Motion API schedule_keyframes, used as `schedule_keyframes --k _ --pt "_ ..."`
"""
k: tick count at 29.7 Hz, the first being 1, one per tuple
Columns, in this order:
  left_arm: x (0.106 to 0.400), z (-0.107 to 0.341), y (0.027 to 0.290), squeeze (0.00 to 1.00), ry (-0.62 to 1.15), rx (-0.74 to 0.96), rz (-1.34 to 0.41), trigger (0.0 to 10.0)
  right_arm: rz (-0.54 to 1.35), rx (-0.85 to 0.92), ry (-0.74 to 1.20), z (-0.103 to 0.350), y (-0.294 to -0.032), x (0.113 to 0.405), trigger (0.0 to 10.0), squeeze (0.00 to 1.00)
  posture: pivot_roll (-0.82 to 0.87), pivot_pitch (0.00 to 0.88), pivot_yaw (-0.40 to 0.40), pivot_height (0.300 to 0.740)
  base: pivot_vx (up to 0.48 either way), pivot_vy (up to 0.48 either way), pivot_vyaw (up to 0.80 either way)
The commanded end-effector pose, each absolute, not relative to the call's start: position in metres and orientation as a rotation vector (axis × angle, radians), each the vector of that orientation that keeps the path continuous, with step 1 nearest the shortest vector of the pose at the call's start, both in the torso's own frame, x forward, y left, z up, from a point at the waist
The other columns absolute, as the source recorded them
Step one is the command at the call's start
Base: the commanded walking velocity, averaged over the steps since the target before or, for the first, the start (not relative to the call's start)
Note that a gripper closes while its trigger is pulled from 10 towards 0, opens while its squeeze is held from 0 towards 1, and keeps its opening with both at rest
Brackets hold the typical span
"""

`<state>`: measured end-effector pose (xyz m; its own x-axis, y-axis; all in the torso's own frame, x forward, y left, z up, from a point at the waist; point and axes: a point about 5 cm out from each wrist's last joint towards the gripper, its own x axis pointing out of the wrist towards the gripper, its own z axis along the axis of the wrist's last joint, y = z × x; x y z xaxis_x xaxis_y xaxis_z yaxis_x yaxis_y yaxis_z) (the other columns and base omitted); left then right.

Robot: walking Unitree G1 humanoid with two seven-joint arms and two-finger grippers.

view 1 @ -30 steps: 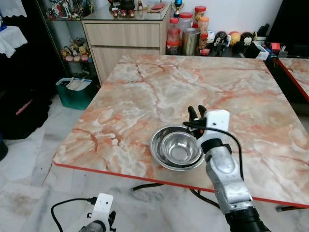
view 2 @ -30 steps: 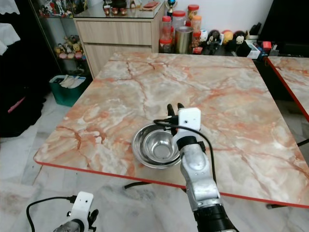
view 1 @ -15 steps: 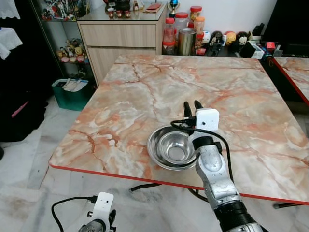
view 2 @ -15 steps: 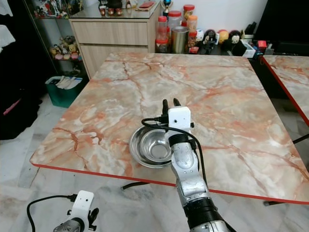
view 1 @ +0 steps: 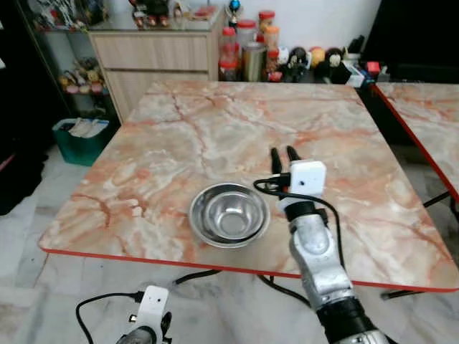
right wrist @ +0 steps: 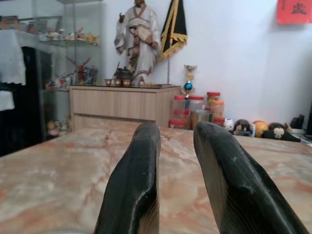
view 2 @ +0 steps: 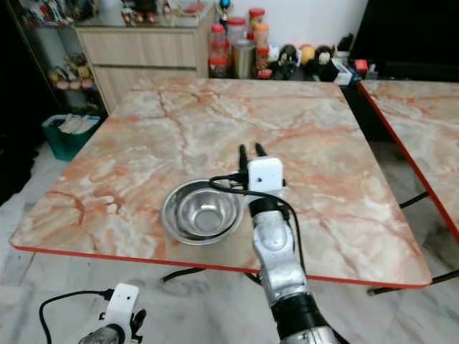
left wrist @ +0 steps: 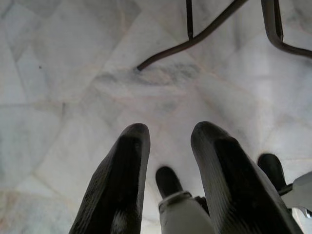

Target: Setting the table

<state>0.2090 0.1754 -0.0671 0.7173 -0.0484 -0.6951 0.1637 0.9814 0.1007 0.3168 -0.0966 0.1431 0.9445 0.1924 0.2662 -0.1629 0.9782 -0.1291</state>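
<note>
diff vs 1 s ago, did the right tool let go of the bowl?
Yes. The right tool, earlier at the steel bowl's right rim, now stands apart from it to the right, fingers open and empty. The camera shifted too. The bowl stays near the marble table's front edge; the left tool still hangs over the floor.

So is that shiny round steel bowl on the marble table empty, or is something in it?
A smaller steel bowl is in it. The shiny round steel bowl stands upright on the marble table, the smaller one's bare metal bottom showing.
</note>
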Motion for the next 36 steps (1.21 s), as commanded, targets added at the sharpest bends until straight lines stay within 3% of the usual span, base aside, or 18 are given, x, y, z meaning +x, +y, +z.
schedule_keyframes --k 1,14,19,28,36 --pt "0.205 -0.07 0.171 0.0 0.772 0.158 -0.132 10.0 0.195 -0.162 -0.263 0.136 -0.107 0.306 10.0 0.0 -0.09 0.0 0.01 0.736 0.0 -0.304 0.0" --pt "0.202 -0.071 0.169 0.0 0.772 0.152 -0.133 10.0 0.169 -0.221 -0.238 0.116 -0.132 0.254 10.0 0.0 -0.11 0.0 -0.006 0.736 0.0 -0.302 0.0" --pt "0.204 -0.07 0.17 0.0 0.77 0.15 -0.132 10.0 0.075 -0.263 -0.145 0.096 -0.157 0.238 10.0 0.0 -0.12 0.0 0.003 0.736 0.0 -0.284 0.0" --pt "0.204 -0.07 0.17 0.0 0.771 0.15 -0.134 10.0 -0.034 -0.268 -0.058 0.08 -0.184 0.22 10.0 0.0 -0.13 0.0 0.007 0.736 0.0 -0.277 0.0" --pt "0.203 -0.071 0.17 0.0 0.775 0.148 -0.134 10.0 -0.116 -0.251 0.156 0.034 -0.216 0.212 10.0 0.0 -0.14 0.0 0.015 0.736 0.0 -0.265 0.0"
